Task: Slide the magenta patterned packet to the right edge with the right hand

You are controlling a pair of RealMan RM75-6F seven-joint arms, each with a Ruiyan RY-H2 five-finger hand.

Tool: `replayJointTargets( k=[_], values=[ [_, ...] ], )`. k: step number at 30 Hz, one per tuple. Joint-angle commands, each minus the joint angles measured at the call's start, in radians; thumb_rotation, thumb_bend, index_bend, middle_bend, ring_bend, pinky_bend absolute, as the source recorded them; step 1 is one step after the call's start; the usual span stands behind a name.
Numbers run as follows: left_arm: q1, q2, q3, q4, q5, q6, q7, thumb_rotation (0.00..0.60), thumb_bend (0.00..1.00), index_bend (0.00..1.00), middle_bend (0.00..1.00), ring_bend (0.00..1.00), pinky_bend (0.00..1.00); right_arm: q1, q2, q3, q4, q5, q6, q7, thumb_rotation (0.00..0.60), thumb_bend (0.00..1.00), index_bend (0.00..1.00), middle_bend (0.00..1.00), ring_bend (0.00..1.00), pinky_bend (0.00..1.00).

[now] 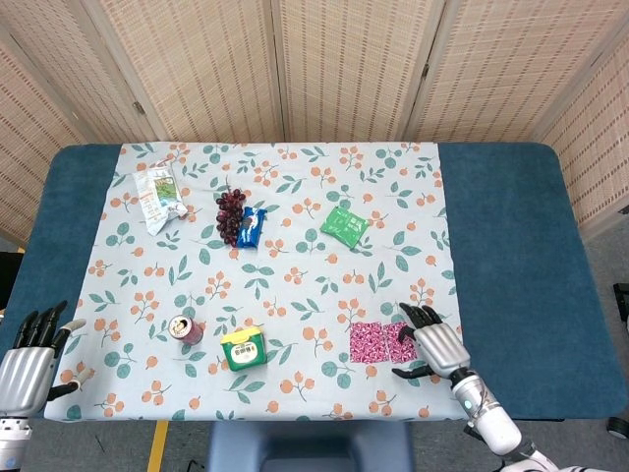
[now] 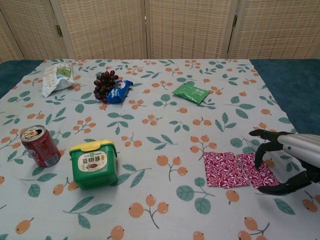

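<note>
Right hand: the right hand (image 2: 287,162) arches over the far-right part of the magenta patterned packet (image 2: 239,170), fingertips (image 2: 258,161) pressing down, gripping nothing (a stance for dragging, it seems).
Packet: flat on the surface (image 1: 511,246), right of the green tub (image 2: 93,162), short of the cloth's right edge.
Views: chest view shows two magenta panels; only head view shows the left hand (image 1: 28,366), fingers spread, empty.

Right hand (image 1: 432,342) lower right, fingertips on right end of magenta patterned packet (image 1: 378,341). Left hand (image 1: 29,356) bottom left corner, at floral cloth's left edge, fingers apart. Green tub (image 1: 243,347) beside red can (image 1: 185,328), lower centre-left.
</note>
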Motion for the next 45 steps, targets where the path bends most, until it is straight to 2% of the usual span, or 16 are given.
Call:
replayJointTargets(
  k=[1, 14, 28, 45],
  values=[
    [-0.001, 0.0, -0.001, -0.001, 0.0, 0.0, 0.0, 0.6, 0.24, 0.26, 0.06, 0.09, 0.0, 0.005, -0.005, 0.003, -0.003, -0.031, 0.003, 0.021, 0.327, 0.21, 0.38, 0.04, 0.0, 0.0],
    [0.001, -0.001, -0.001, 0.01, -0.012, -0.009, -0.009, 0.6, 0.24, 0.26, 0.06, 0.09, 0.0, 0.079, -0.091, 0.045, 0.007, -0.029, -0.077, -0.018, 0.327, 0.21, 0.38, 0.04, 0.0, 0.0],
    [0.002, -0.006, 0.001, 0.023, -0.013, -0.01, -0.021, 0.6, 0.24, 0.26, 0.06, 0.09, 0.0, 0.102, -0.125, 0.045, 0.012, 0.005, -0.102, -0.063, 0.325, 0.21, 0.38, 0.04, 0.0, 0.0],
    [0.002, -0.005, 0.002, 0.012, -0.005, -0.006, -0.008, 0.6, 0.24, 0.26, 0.06, 0.09, 0.0, 0.076, -0.092, 0.028, 0.02, 0.012, -0.066, -0.049, 0.328, 0.21, 0.38, 0.04, 0.0, 0.0]
  ],
)
